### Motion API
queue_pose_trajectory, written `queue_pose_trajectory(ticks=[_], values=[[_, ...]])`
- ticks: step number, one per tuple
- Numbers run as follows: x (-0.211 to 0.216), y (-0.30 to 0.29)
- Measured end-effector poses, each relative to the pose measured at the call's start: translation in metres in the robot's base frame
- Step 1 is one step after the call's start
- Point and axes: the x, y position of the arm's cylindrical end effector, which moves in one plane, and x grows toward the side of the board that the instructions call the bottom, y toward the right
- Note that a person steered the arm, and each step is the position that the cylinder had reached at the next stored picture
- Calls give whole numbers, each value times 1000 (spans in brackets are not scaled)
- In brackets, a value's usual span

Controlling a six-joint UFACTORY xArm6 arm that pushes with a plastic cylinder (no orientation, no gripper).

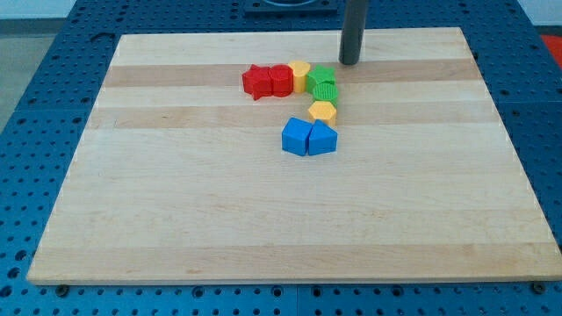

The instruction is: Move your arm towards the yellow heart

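My tip [350, 62] rests on the wooden board [176, 219] close to its top edge, a little to the view's right of centre. The rod has no jaws or fingers, so there is nothing on it to spread or pinch; it touches no block.

The yellow heart [299, 74] sits down and to the view's left of my tip, near but apart from it. It is wedged in a row: a red block [281, 80] touches its left side, with a red star-like block [257, 82] just beyond that, and a green block [321, 76] touches its right side. A second green block [325, 90], ribbed on top, lies just below the first. Below that is a yellow hexagonal block [322, 111], and below it two blue blocks side by side, the left one [296, 137] and the right one [322, 139], touching each other.

The whole cluster lies in the upper middle of the board. A narrow strip of bare wood runs between the row and the top edge, where my tip stands. The left side, the right side and the whole lower half toward the bottom edge and both bottom corners are open. Blue perforated table [35, 79] surrounds the board.
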Motion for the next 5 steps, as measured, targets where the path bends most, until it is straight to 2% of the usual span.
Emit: queue_pose_trajectory(ticks=[5], values=[[8, -100]])
